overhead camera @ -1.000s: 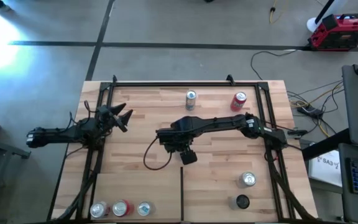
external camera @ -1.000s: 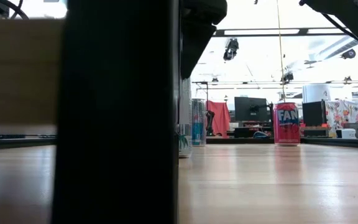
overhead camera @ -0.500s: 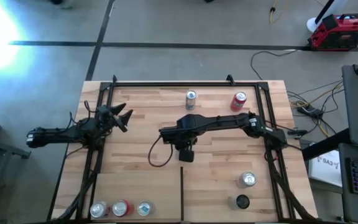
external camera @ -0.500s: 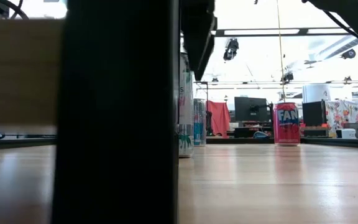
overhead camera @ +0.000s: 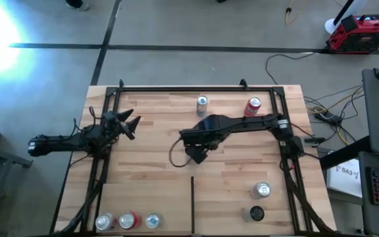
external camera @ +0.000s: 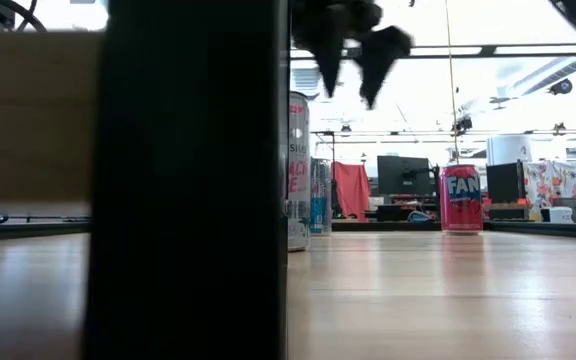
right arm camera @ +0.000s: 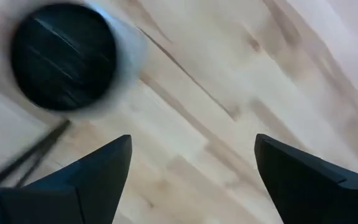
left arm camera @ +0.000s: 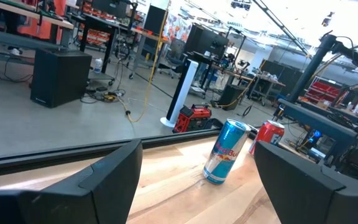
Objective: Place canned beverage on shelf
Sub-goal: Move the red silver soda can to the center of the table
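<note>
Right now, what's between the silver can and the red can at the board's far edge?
Nothing. The high view shows only bare board between the silver can and the red can.

Cans [overhead camera: 202,103] on the shelf [overhead camera: 150,164]

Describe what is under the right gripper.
Bare wood of the table top lies under the open right gripper; a tall can stands just beside it. From overhead, the arm covers that can.
</note>
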### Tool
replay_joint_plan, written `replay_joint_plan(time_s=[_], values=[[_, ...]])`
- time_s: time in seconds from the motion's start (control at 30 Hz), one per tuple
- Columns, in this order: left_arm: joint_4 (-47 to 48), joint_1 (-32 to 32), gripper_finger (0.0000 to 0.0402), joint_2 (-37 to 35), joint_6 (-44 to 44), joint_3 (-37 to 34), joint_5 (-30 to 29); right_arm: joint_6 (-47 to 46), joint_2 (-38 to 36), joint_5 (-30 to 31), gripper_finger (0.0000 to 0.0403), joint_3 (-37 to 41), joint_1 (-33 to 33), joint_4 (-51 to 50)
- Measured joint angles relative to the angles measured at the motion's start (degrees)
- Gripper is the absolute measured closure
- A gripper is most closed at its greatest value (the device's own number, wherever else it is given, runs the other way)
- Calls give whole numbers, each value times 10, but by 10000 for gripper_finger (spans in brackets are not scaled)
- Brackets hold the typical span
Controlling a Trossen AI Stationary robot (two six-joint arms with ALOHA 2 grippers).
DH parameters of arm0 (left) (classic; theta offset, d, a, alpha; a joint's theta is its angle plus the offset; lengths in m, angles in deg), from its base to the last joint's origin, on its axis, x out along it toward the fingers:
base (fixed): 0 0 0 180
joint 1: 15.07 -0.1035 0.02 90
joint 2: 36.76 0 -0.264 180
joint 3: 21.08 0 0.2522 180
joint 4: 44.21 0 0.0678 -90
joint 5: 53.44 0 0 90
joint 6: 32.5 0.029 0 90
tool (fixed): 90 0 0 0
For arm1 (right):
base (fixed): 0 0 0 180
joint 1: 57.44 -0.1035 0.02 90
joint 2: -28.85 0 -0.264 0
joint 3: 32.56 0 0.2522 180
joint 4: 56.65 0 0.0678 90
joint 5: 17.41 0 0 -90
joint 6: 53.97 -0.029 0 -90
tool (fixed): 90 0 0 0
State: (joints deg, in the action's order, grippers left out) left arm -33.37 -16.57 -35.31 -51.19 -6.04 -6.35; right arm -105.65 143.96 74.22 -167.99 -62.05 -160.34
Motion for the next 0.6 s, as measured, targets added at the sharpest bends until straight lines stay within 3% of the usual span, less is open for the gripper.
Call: replay_joint_plan(time_s=[0.27, 0.6], values=[[0, 0, 107, 0, 0, 0, 0, -213, -153, -42, 81, 225, -12, 3], [0, 0, 107, 0, 0, 0, 0, -527, -273, -93, 81, 399, -86, 68]])
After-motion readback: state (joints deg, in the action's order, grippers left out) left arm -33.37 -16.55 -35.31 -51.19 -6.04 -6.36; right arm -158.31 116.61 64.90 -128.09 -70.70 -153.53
